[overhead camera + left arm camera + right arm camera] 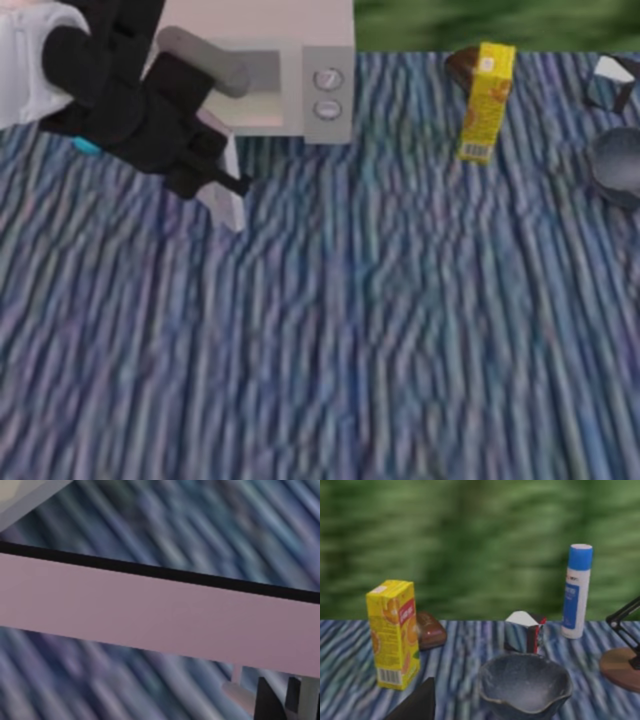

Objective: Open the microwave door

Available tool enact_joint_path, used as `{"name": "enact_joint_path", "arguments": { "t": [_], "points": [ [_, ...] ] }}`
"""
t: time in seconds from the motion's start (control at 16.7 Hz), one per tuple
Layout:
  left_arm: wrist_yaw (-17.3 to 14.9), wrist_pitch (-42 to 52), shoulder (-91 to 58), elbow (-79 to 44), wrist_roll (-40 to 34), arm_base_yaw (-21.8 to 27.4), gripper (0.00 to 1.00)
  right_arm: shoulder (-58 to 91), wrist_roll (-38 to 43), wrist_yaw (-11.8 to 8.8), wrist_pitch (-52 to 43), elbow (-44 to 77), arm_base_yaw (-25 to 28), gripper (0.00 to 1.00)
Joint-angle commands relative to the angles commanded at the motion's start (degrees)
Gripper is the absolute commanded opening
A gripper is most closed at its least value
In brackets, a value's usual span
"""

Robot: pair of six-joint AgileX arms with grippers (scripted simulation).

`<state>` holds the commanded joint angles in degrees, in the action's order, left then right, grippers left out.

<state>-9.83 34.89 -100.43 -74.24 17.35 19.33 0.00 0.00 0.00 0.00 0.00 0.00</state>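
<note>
The microwave stands at the back left of the table, its two-knob panel facing front. The microwave door is swung out toward the table's front, and only its thin white edge shows in the top view. My left gripper reaches down from the black arm and is shut on that door's handle. In the left wrist view the door fills the picture as a broad mauve band with a black rim, and dark fingers sit at its lower side. My right gripper is parked off the top view.
A yellow juice box and a brown block stand at the back right. Farther right are a dark bowl and a small carton. A teal block peeks from under my left arm. A blue-capped bottle stands behind the bowl.
</note>
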Motion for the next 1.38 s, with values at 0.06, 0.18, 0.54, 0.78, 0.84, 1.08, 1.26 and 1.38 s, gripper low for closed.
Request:
{"name": "enact_joint_path", "arguments": {
  "t": [0.06,0.18,0.54,0.78,0.84,1.08,1.26,1.38],
  "points": [
    [0.00,0.00,0.00,0.00,0.00,0.00,0.00,0.00,0.00,0.00,0.00,0.00,0.00,1.00],
    [0.00,0.00,0.00,0.00,0.00,0.00,0.00,0.00,0.00,0.00,0.00,0.00,0.00,1.00],
    [0.00,0.00,0.00,0.00,0.00,0.00,0.00,0.00,0.00,0.00,0.00,0.00,0.00,1.00],
    [-1.18,0.37,0.29,0.43,1.72,-0.54,0.00,0.00,0.00,0.00,0.00,0.00,0.00,1.00],
    [-1.80,0.70,0.49,0.70,3.06,-1.10,0.00,0.00,0.00,0.00,0.00,0.00,0.00,1.00],
    [-4.55,2.02,1.52,1.93,8.81,-3.48,0.00,0.00,0.00,0.00,0.00,0.00,0.00,1.00],
    [-5.16,2.10,1.94,2.00,9.95,-3.96,0.00,0.00,0.00,0.00,0.00,0.00,0.00,1.00],
    [-5.16,2.10,1.94,2.00,9.95,-3.96,0.00,0.00,0.00,0.00,0.00,0.00,0.00,1.00]
  ]
}}
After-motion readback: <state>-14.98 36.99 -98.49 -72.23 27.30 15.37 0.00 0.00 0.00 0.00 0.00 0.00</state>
